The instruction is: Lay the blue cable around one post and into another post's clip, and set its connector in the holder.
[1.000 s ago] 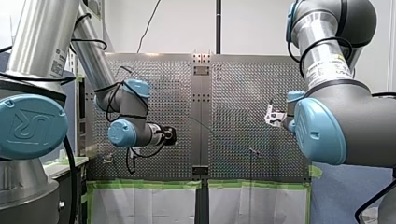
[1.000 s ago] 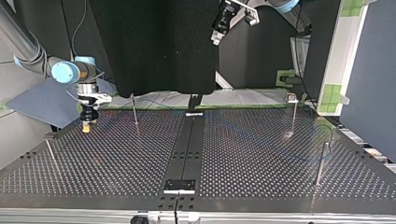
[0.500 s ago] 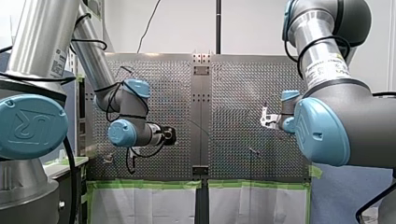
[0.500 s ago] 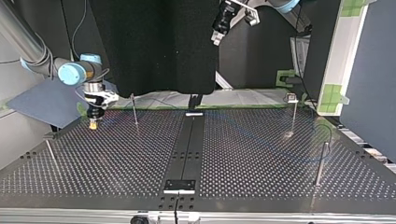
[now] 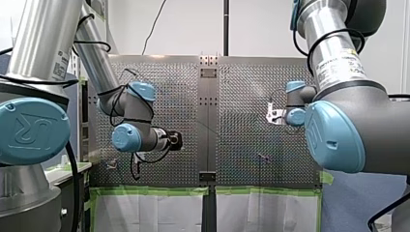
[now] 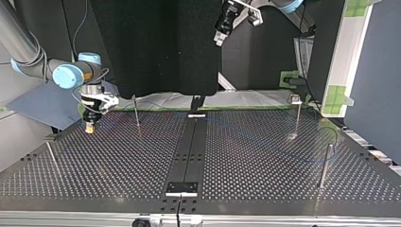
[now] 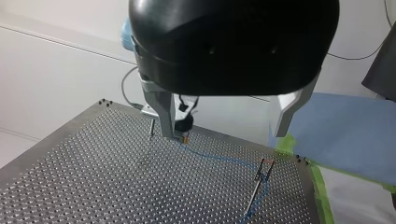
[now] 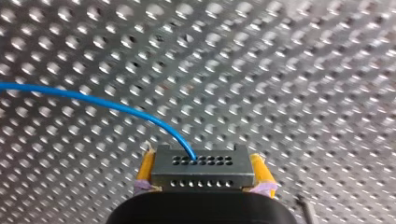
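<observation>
Routing step: my right jaws pinch the connector (image 8: 201, 171), cable (image 8: 93, 100) trailing, at the top view's left; my left jaws are spread, empty. Next, I judge: loop the cable round a post (image 6: 136, 113).

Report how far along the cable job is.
Done: my right gripper is shut on the connector. In hand: it holds the connector above the table, the blue cable trailing away. Left: seating the connector in the holder; the cable passes a clip post, but whether it sits in the clip is unclear.
</observation>
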Robot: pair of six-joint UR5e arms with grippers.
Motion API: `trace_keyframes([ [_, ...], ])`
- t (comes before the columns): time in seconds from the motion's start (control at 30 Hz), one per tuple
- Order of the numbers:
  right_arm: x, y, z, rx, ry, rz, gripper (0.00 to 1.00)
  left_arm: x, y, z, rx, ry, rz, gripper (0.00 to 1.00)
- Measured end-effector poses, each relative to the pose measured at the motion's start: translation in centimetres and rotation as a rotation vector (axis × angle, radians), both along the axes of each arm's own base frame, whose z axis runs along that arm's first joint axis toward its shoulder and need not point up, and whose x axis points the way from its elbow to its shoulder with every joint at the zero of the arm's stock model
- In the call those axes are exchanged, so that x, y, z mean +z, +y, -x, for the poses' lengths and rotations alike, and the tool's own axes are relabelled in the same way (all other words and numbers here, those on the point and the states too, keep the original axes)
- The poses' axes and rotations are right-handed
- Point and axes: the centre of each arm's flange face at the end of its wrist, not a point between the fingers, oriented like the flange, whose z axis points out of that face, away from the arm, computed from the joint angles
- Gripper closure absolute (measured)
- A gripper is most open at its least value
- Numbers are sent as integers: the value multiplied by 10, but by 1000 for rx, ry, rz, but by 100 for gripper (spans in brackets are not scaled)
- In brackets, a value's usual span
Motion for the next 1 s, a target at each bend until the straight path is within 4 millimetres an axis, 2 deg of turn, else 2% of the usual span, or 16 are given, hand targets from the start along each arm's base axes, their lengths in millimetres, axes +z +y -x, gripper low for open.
trace_keyframes([
  [0.17,28,8,3,-43,24,3,100,0,0,0,0,0,1,0],
  [0.6,62,38,7,-77,53,-43,100,0,0,0,0,2,-1,0],
  [1.0,111,63,17,-90,61,-57,100,-1,1,0,3,5,-4,0],
])
